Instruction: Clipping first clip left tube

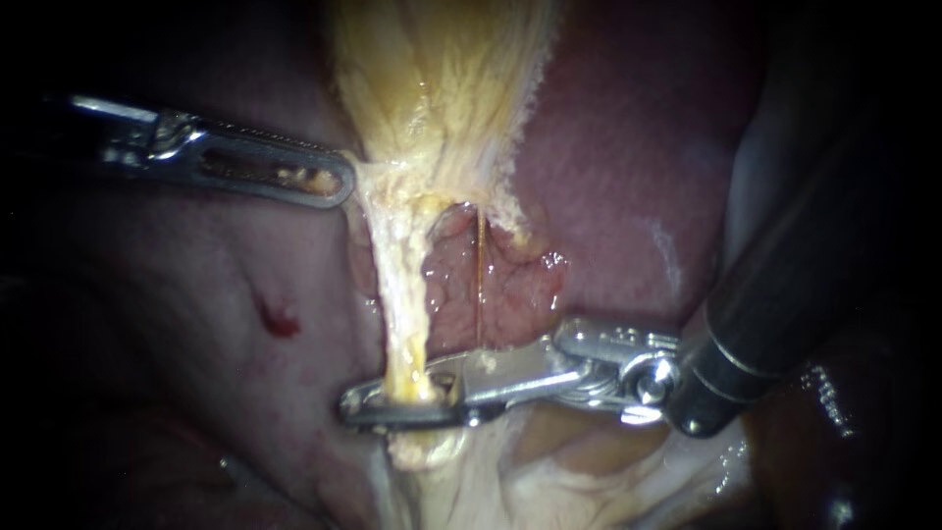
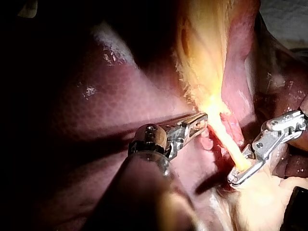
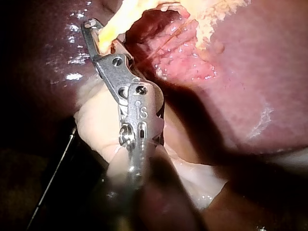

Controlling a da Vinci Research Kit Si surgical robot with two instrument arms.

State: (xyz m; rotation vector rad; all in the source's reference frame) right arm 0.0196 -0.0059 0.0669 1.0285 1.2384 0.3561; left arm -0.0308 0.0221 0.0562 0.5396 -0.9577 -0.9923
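Right instrument (image 1: 359,405) (apparently) hides part of the tube (image 1: 404,294).

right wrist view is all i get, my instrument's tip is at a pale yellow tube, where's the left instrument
Observer: The endoscope view shows the left instrument further up the left tube. Its tip is at the edge of the gallbladder, well apart from the right instrument.
Operator: any clip on the stretch between them
Observer: None shows there in the endoscope view; that stretch of the tube is bare.
Operator: does the tube carry on past my instrument
Observer: Yes. In the endoscope view it comes out on the far side and runs into pale tissue.
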